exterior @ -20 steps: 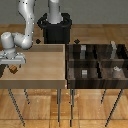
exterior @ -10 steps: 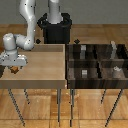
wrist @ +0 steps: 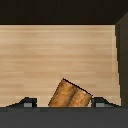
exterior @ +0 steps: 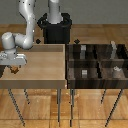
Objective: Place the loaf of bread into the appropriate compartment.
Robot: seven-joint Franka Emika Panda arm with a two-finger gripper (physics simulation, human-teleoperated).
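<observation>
The end effector [exterior: 15,64] looks open around the loaf of bread [wrist: 70,95] above the pale tray [exterior: 45,75]; light, rigid, likely best pinched across its flat sides

Arm reaches to the exterior view's left, gripper [exterior: 14,65] low over the pale-wood tray [exterior: 42,65] near its left edge. Loaf of bread [exterior: 15,69] sits at the fingers; not gripped. Dark four-section bin [exterior: 96,61] on the right, small grey-white blocks [exterior: 84,73] inside it.
</observation>
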